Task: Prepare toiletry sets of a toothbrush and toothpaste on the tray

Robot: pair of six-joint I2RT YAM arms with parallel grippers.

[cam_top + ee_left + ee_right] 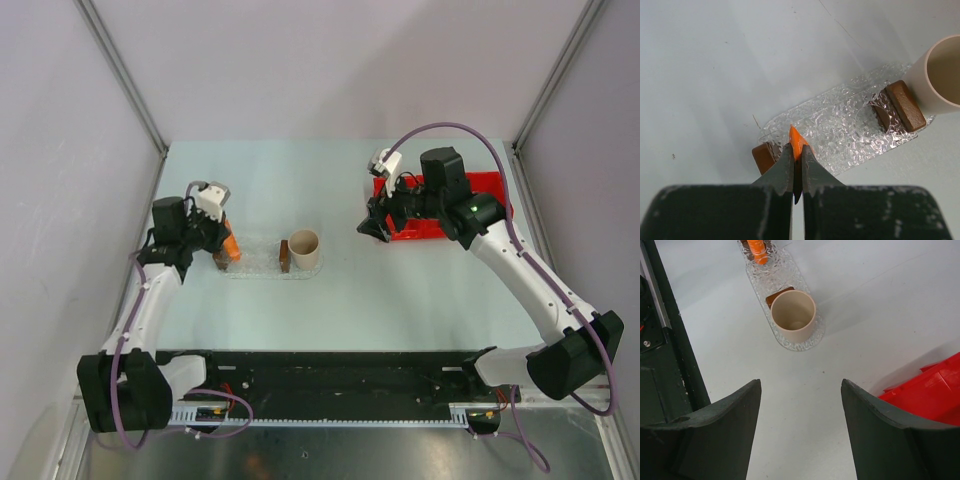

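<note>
My left gripper (226,247) (796,150) is shut on an orange toothpaste tube (231,243) (798,140), whose tip sticks out past the fingertips. It hangs over the left end of the clear bumpy oval tray (262,266) (840,127) (782,275). The same tube (759,251) shows at the top of the right wrist view. Over bare table beside the red bin, my right gripper (374,229) (801,385) is open and holds nothing. No toothbrush shows in any view.
A beige cup (304,248) (940,75) (793,316) stands upright at the tray's right end. Two brown blocks (763,157) (905,105) sit on the tray, one at each end. The red divided bin (445,205) (927,395) lies at the back right.
</note>
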